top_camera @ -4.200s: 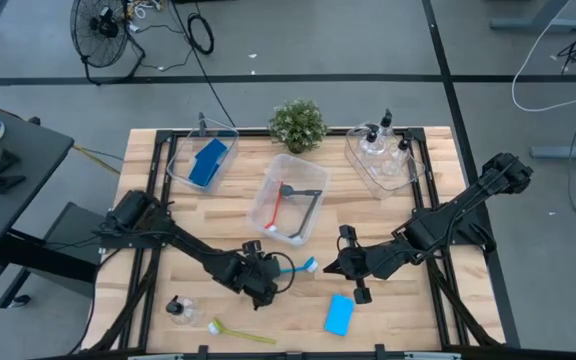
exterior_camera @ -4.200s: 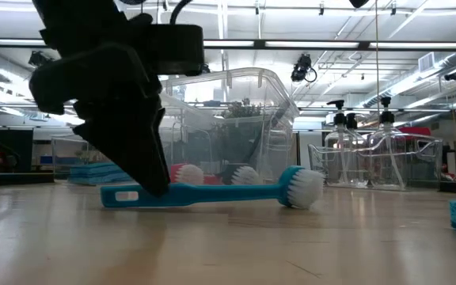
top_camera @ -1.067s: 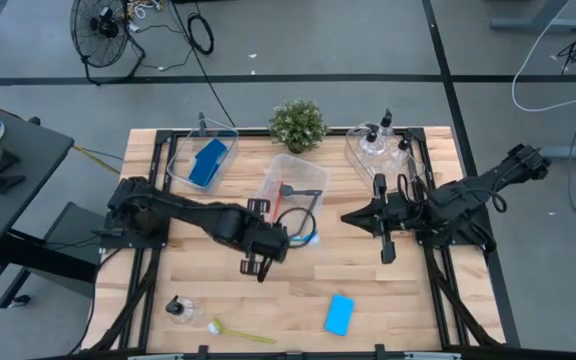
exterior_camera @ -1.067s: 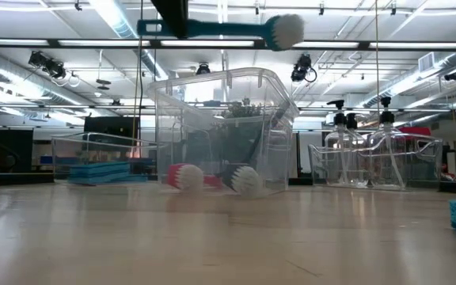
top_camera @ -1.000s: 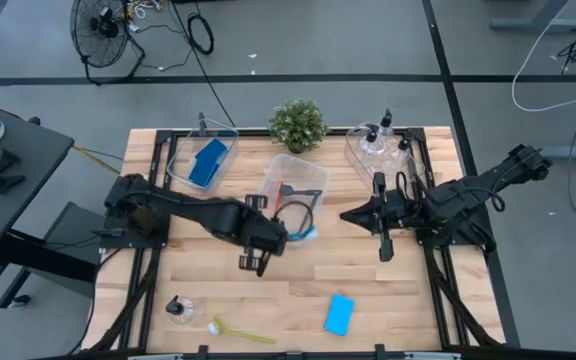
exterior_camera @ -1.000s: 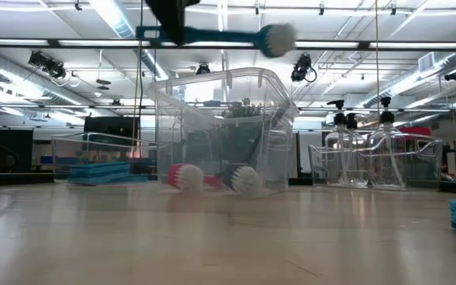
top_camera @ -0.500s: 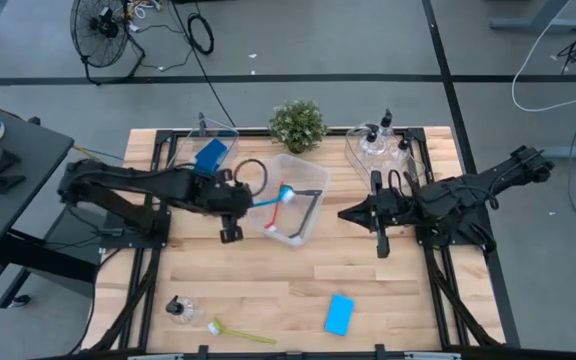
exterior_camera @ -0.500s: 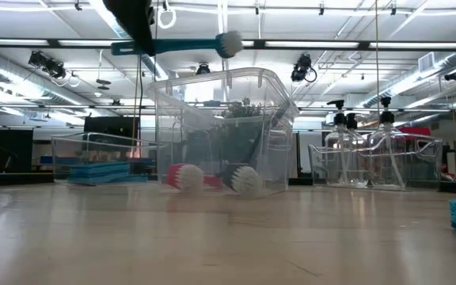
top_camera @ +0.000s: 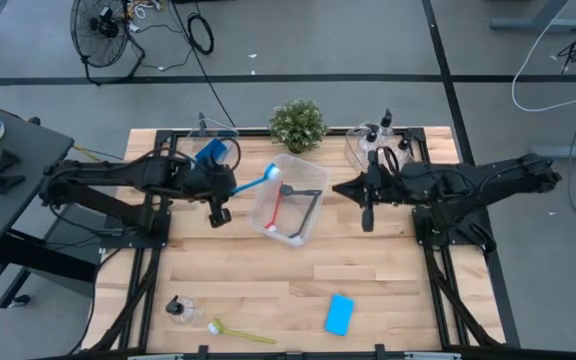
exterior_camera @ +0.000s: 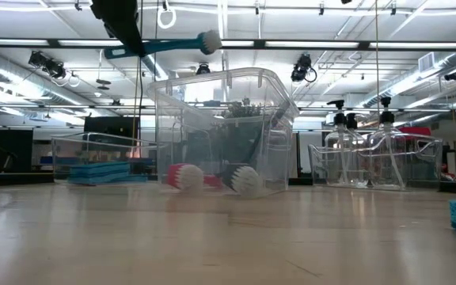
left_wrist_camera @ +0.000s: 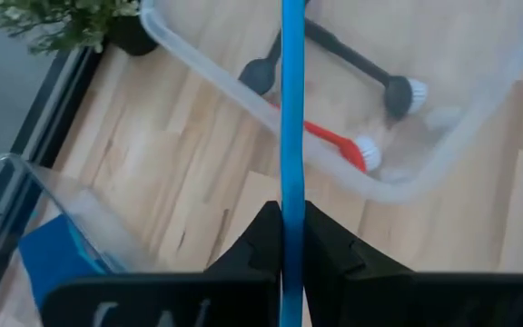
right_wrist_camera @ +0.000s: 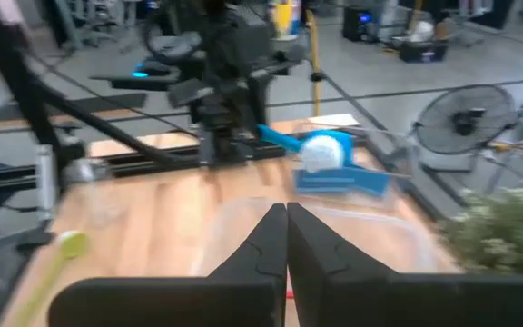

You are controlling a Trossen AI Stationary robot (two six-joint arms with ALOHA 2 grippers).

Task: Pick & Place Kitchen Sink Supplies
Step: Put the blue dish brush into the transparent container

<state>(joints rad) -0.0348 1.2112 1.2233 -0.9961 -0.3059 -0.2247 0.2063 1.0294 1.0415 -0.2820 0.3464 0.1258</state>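
High view: left gripper (top_camera: 226, 186) raised just beside the left wall of the middle bin (top_camera: 313, 222), pinching the handle of the blue brush (top_camera: 258, 183). Long axis of the brush running rightward and slightly toward the table's far edge, white head reaching over the bin's far-left rim. Inside the bin, a red brush (top_camera: 277, 209) and two grey brushes (top_camera: 309, 203). Right gripper (top_camera: 366, 190) waiting just right of the same bin, in front of the bottle bin (top_camera: 353, 155). Left bin (top_camera: 178, 160) holding a stack of blue sponges (top_camera: 211, 152). Still loose near the front edge: another blue sponge (top_camera: 339, 313), a yellow-green brush (top_camera: 240, 333), a pump bottle (top_camera: 177, 309).

Low view: blue brush (exterior_camera: 165, 45) held high, nearly level, bristle head above the middle bin's (exterior_camera: 283, 103) open top, handle end clamped from above. 2 brush heads resting on the bin floor below.

Left wrist view: blue handle (left_wrist_camera: 292, 136) squeezed between the 2 dark fingers (left_wrist_camera: 260, 238), running straight away from them toward the bin, which lies directly ahead. Probably only a short carry forward along that axis before release, left arm clearly the nearer one.

Right wrist view: fingers (right_wrist_camera: 266, 245) pressed together, nothing between them. Left arm and brush head (right_wrist_camera: 323, 150) visible beyond the bin.
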